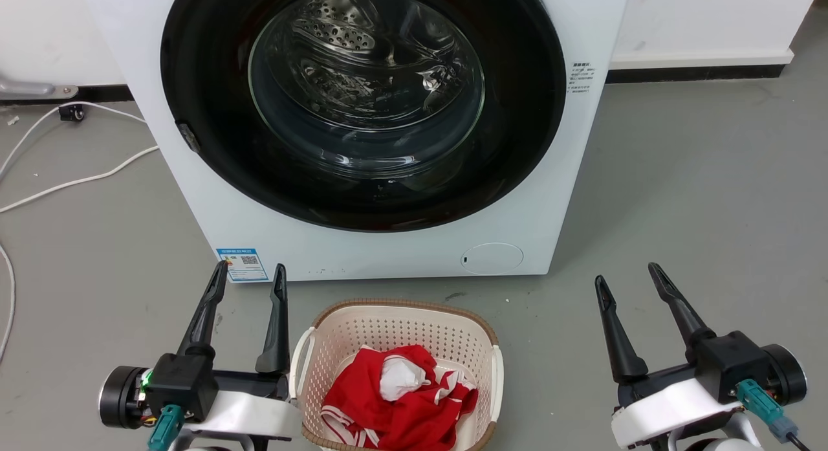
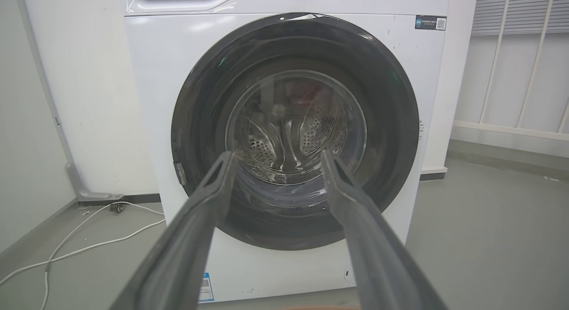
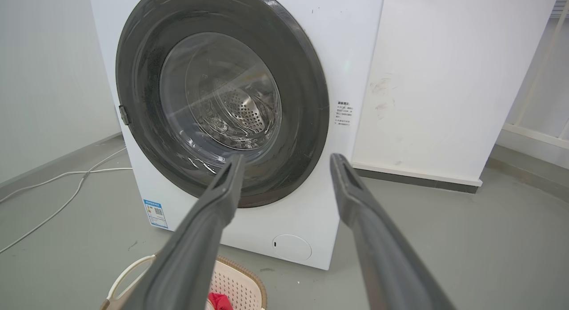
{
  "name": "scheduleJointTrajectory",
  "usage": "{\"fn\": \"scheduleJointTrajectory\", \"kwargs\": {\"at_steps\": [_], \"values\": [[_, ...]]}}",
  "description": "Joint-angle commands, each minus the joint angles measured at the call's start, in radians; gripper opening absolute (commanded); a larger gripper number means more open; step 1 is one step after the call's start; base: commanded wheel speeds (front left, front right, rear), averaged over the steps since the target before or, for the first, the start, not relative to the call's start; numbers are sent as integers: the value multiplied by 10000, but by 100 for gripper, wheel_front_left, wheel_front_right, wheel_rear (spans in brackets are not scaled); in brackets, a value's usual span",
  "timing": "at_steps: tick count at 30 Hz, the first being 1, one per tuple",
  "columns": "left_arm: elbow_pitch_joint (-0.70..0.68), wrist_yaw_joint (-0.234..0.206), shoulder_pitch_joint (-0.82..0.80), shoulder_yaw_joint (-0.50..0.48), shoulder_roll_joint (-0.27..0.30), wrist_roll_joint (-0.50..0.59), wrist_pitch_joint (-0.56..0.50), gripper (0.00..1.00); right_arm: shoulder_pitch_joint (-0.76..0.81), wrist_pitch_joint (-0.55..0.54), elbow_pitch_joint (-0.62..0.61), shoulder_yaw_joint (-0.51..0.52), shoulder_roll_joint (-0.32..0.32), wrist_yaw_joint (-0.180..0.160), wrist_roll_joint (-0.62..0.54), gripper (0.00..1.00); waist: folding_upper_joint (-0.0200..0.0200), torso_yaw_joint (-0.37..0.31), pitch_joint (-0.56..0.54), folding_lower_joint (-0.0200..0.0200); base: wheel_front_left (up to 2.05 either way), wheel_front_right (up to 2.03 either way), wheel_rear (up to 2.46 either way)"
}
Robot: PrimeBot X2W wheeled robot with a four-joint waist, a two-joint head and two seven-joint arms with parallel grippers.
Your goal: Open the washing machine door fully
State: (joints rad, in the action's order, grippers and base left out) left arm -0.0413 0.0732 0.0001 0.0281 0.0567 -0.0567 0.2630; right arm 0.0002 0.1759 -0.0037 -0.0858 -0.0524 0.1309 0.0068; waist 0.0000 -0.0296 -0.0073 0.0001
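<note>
The washing machine [image 1: 194, 205] stands white and square on the grey floor [image 1: 686, 192], and the washing machine door [image 1: 363, 98] lies shut and flush against the machine's front, covering nearly its whole width. It is a glossy black disc with a clear bulging glass centre through which the steel drum shows. A small metal piece [image 1: 188, 137] sits on the door's rim toward the machine's left side. The left gripper [image 1: 251, 268] hangs in front of the machine's lower left corner, short of its front panel. Its two dark fingers are spread wide, with nothing between them and nothing touching them. The right gripper [image 1: 627, 274] hangs off the machine's lower right corner, over bare floor, and its fingers are likewise parted wide, holding nothing and clear of the door. In each wrist view the fingers point toward the machine with open air between them and the black disc. A pale perforated basket [image 1: 336, 321] stands just before the machine's front, between the two grippers, with a red cloth [image 1: 388, 412] lying inside it. A small round white flap [image 1: 491, 258] is set low on the machine's front, toward its right. A white cable [image 1: 84, 177] trails over the floor off the machine's left side.
</note>
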Motion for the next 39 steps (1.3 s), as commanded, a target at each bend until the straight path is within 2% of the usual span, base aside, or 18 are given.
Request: {"fn": "scheduleJointTrajectory", "kwargs": {"at_steps": [1,10,11,12,13,19,21,24,27,35,39], "values": [[37,-5,133,-30,-23,-46,24,100,97,4,5,17,42,-3,27,100,0,7,-11,-1,0,0,0],[70,-40,154,-9,-44,-19,24,100,116,-64,47,19,41,-3,158,100,0,-9,-28,-1,0,0,0],[66,-46,150,-9,-46,-11,24,100,123,-88,68,13,41,-3,257,50,0,-12,-26,-1,0,0,0],[69,-49,146,-7,-48,-3,24,100,119,-89,69,8,41,-3,328,6,0,-15,-25,-1,0,0,0],[70,-53,145,-6,-49,3,24,100,111,-91,73,-1,41,-5,372,0,0,-19,-21,-1,0,0,0],[84,-50,146,-22,-57,46,24,100,99,-121,136,-26,41,-3,751,0,0,-36,-9,-1,0,0,0],[92,-42,138,-37,-57,52,24,100,115,-92,184,-50,41,-3,1341,0,0,-39,-7,-1,0,0,0],[94,-40,134,-57,-61,44,24,100,150,45,299,-181,41,-3,3321,0,0,-44,-13,-1,0,0,0],[78,-66,153,-78,-63,22,24,100,39,296,356,-463,39,-3,5937,0,0,-61,-21,-1,0,0,0],[6,-107,32,-136,-63,-67,24,100,-388,804,-190,-1029,36,-2,15147,0,0,-97,48,-1,0,0,0],[-77,-140,-40,-176,-66,-124,24,100,-787,864,-351,-721,33,-2,17953,0,0,-116,129,-1,0,0,0]]}}
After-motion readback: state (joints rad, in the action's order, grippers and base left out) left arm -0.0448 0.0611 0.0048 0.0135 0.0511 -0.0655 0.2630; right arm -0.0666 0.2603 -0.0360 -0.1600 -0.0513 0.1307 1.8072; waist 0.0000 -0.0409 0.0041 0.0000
